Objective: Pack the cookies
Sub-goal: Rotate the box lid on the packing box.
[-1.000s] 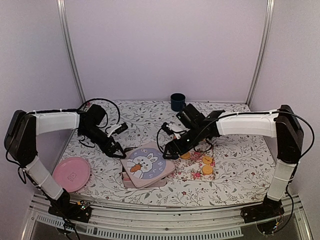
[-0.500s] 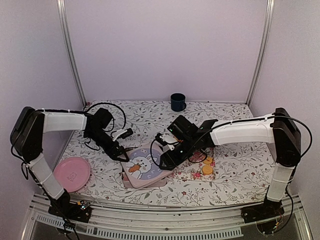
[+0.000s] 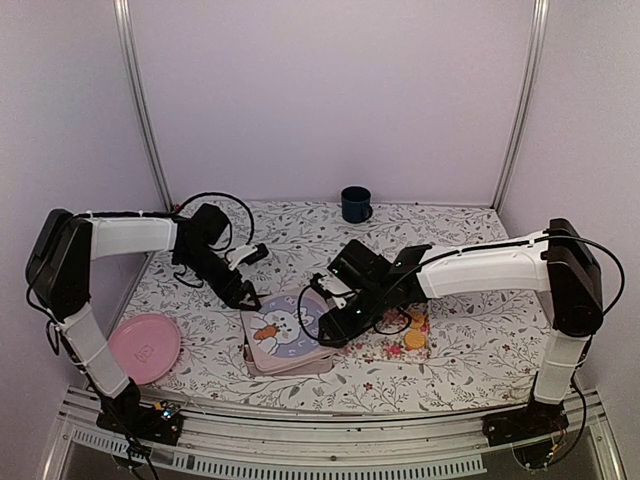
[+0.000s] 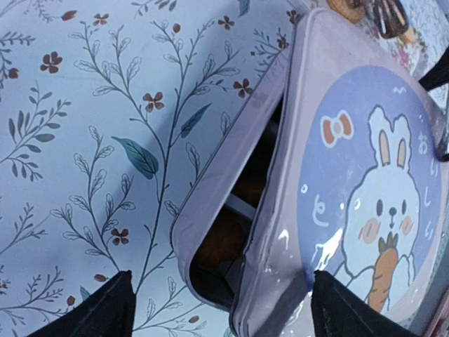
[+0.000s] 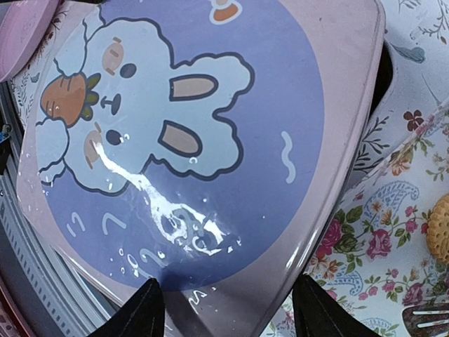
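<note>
The left gripper (image 4: pixel 221 317) is held open, its jaws spread over one corner of a pink square metal tin (image 4: pixel 221 175). The tin's bunny-printed lid (image 4: pixel 365 175) is laid askew, so that a dark gap is left. The right gripper (image 5: pixel 228 312) is likewise held open, with the lid's rim seen between its jaws. The round orange-tan cookies (image 3: pixel 415 338) are laid on a floral napkin (image 3: pixel 385 347) just beside the tin.
</note>
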Available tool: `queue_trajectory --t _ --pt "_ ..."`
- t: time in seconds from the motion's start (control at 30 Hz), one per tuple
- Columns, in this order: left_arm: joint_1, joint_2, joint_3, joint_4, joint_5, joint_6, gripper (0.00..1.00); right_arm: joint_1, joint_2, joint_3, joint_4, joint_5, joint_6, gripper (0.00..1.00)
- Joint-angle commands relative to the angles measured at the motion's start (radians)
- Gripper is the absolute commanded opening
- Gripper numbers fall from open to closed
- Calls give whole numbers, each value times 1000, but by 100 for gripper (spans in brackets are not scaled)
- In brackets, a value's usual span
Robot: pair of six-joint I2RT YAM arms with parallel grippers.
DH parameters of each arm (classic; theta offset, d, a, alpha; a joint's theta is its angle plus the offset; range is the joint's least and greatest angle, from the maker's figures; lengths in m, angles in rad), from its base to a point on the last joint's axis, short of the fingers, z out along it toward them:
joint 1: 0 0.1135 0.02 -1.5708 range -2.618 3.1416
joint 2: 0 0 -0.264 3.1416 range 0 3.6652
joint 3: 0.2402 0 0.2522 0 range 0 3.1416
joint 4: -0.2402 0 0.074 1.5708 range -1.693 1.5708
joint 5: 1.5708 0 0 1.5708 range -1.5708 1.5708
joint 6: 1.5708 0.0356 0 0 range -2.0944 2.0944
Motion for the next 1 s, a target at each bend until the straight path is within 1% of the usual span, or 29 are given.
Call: queue_trajectory --t 0.0,0.1,0.17,0.23,0.4,0.7,0.97 --pt "18 -71 -21 -48 -42 42 93 5 11 -3 -43 15 55 63" --pt "23 -118 -50 -86 -36 55 98 6 5 -10 -50 14 77 61" --pt "16 -140 -69 -107 1 69 99 7 -4 -16 -53 14 102 60" --pt "-2 -153 -94 -114 22 87 96 7 -7 -12 -58 11 117 59" --pt "-49 -121 -125 -121 53 87 83 20 4 19 -87 19 130 58" --pt "-51 -85 -81 -58 5 43 76 79 31 81 -158 53 119 56" --pt "-51 -33 -52 -16 -30 28 75 90 52 104 -158 50 112 56"
